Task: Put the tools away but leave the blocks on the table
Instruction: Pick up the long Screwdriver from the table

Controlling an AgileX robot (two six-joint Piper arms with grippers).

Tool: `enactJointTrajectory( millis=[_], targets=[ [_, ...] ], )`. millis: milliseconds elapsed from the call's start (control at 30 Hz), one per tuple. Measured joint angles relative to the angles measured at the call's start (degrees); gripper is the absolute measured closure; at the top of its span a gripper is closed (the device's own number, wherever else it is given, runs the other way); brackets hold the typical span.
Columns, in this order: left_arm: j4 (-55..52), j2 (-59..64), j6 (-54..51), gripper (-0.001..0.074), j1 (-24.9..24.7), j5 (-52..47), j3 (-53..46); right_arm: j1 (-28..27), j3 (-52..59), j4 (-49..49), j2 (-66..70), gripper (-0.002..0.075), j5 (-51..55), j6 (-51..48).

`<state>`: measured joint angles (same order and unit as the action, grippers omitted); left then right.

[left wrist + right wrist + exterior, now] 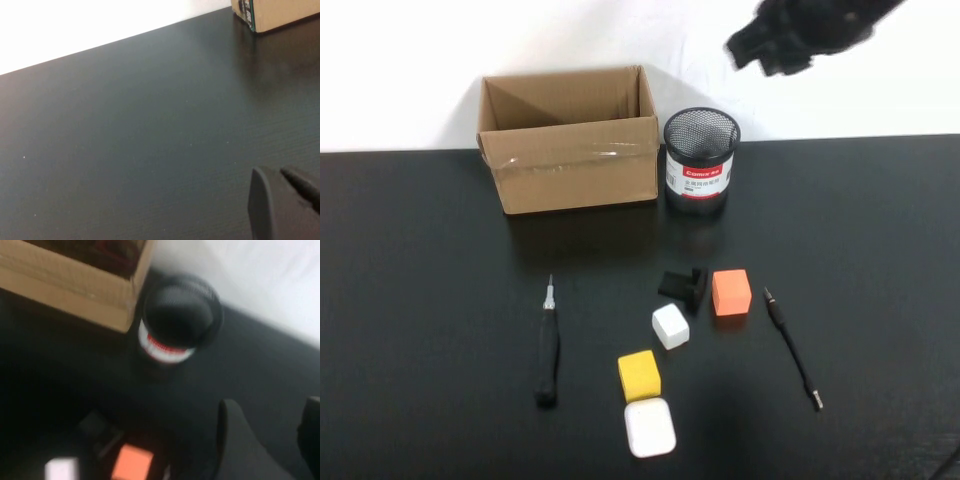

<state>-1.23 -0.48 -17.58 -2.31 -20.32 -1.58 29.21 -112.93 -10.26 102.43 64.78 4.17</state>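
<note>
The black-handled screwdriver (pixel 548 345) lies on the table (pixel 420 300) at the left. The thin black pen-like driver (pixel 790 345) lies at the right. Between them sit the orange cube (pixel 731 292), white cube (pixel 670 326), yellow cube (pixel 639 375) and flat white square (pixel 649 427). The scissors do not show on the table; a blurred red outline (pixel 114 247) shows inside the box. My right gripper (pixel 790 40) (pixel 270 410) hangs high above the mesh cup, open and empty. My left gripper (pixel 272 172) is shut over bare tabletop, out of the high view.
An open cardboard box (pixel 570 140) stands at the back, with a black mesh pen cup (pixel 701 160) right of it. A small black angular piece (pixel 683 284) lies beside the orange cube. The box corner (pixel 280 12) shows in the left wrist view.
</note>
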Motion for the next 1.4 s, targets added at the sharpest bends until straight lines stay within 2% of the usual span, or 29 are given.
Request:
enactJointTrajectory(
  millis=[67,100,133,167,200,367,467,633,1133,1400],
  targets=[
    [0.0,0.0,0.0,0.0738,0.0,0.0,0.0,-3.1,1.2,4.6,-0.7,0.0498,1.6,0.3],
    [0.0,0.0,0.0,0.0738,0.0,0.0,0.0,-7.0,2.4,6.7,-4.8,0.0498,2.0,0.3],
    [0.0,0.0,0.0,0.0738,0.0,0.0,0.0,-7.4,4.0,8.2,-5.0,0.0498,2.3,0.5],
    [0.0,0.0,0.0,0.0738,0.0,0.0,0.0,-6.2,6.0,9.3,-1.8,0.0498,2.3,0.6],
    [0.0,0.0,0.0,0.0738,0.0,0.0,0.0,-7.5,8.3,9.9,-5.1,0.0498,2.3,1.1],
    [0.0,0.0,0.0,0.0738,0.0,0.0,0.0,-7.1,21.1,13.2,-2.0,0.0498,-0.1,2.2],
    [0.0,0.0,0.0,0.0738,0.0,0.0,0.0,-7.4,29.1,15.9,-5.1,0.0498,-4.4,2.2],
    [0.0,0.0,0.0,0.0738,0.0,0.0,0.0,-7.1,37.0,16.5,-1.8,0.0498,-11.2,1.7],
    [0.0,0.0,0.0,0.0738,0.0,0.0,0.0,-7.4,38.4,17.2,4.8,0.0498,-16.8,-3.1],
    [0.0,0.0,0.0,0.0738,0.0,0.0,0.0,-7.3,38.4,21.5,6.9,0.0498,-20.4,-8.6]
  ],
)
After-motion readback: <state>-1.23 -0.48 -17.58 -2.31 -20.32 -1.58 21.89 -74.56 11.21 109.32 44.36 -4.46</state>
